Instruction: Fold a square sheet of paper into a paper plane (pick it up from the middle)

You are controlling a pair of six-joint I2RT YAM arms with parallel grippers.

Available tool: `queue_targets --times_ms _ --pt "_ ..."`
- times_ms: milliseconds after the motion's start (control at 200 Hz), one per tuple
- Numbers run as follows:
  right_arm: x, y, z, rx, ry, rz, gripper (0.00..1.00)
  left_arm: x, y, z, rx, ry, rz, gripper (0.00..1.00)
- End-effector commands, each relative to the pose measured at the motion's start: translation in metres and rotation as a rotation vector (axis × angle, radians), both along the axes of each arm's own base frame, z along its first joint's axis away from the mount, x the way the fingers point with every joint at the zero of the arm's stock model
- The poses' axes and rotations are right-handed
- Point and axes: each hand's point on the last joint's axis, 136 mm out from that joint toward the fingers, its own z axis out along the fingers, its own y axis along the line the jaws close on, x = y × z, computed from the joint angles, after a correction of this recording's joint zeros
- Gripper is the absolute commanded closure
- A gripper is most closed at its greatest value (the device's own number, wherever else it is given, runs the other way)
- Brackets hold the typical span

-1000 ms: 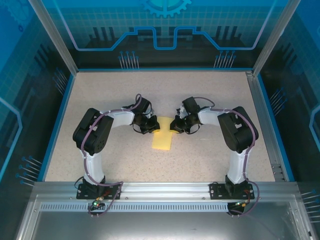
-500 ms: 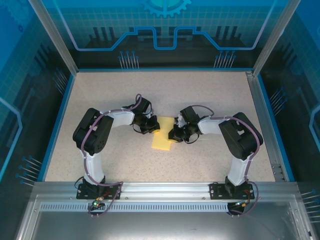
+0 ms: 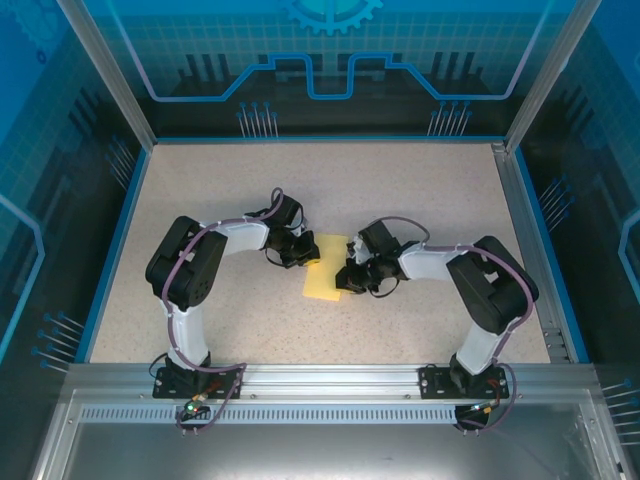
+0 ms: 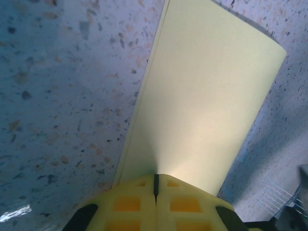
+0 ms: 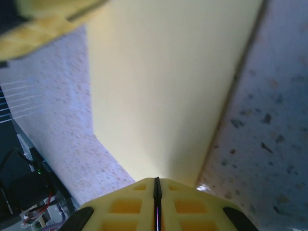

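Observation:
The square sheet of paper [image 3: 325,277] lies folded into a narrow pale yellow rectangle on the speckled table between the two arms. My left gripper [image 3: 303,254] is shut, its tips resting on the sheet's far left edge; in the left wrist view the closed tips [image 4: 155,176] sit on the paper [image 4: 207,96]. My right gripper [image 3: 345,279] is shut too, down at the sheet's right edge, nearer than the left one. In the right wrist view its closed tips [image 5: 156,179] touch the paper [image 5: 168,82], with the left gripper's yellow finger [image 5: 48,19] at the top left.
The speckled tabletop [image 3: 430,190] stretches on all sides, bounded by a blue rim and aluminium posts [image 3: 105,75]. A metal rail [image 3: 320,380] carrying both arm bases runs along the near edge.
My right gripper has slid toward the near side along the sheet's right edge, its arm swinging with it. The left gripper and the paper have stayed put.

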Motion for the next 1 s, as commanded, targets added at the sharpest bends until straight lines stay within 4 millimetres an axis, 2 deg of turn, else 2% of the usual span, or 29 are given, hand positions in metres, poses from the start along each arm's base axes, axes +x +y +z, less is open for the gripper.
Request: queue_targets --times_ms 0,90,325,450,525,600,680,750,855,995 --pt "-0.015 0.001 -0.015 -0.007 0.051 0.021 0.91 -0.017 0.011 -0.024 0.082 0.081 0.002 1.0" --pt "-0.018 0.0 -0.013 -0.006 0.046 0.021 0.91 -0.017 0.011 -0.024 0.081 0.08 0.002 1.0" --pt "-0.016 0.008 0.011 0.035 -0.009 0.049 0.9 -0.016 0.01 -0.023 0.077 0.08 0.004 1.0" --pt "-0.022 0.011 0.006 0.032 0.001 0.071 0.9 -0.016 0.01 -0.023 0.077 0.083 0.01 1.0" --pt "-0.026 0.01 -0.005 0.012 0.025 0.08 0.9 -0.016 0.009 -0.023 0.076 0.081 0.008 1.0" --pt "-0.03 0.004 -0.017 -0.034 0.05 0.078 0.9 -0.015 0.009 -0.021 0.072 0.075 0.008 1.0" --pt "-0.031 0.0 -0.019 -0.051 0.05 0.079 0.9 -0.014 0.008 -0.015 0.062 0.066 0.009 1.0" --pt "-0.026 0.001 -0.011 -0.038 0.029 0.082 0.9 -0.013 0.005 -0.009 0.043 0.053 0.008 1.0" --pt "-0.013 0.004 0.015 -0.006 -0.032 0.083 0.9 -0.008 0.002 0.007 0.028 0.026 0.008 1.0" --pt "0.0 -0.002 0.038 -0.015 -0.095 0.056 0.88 0.001 0.0 0.042 0.007 -0.046 0.022 0.87"
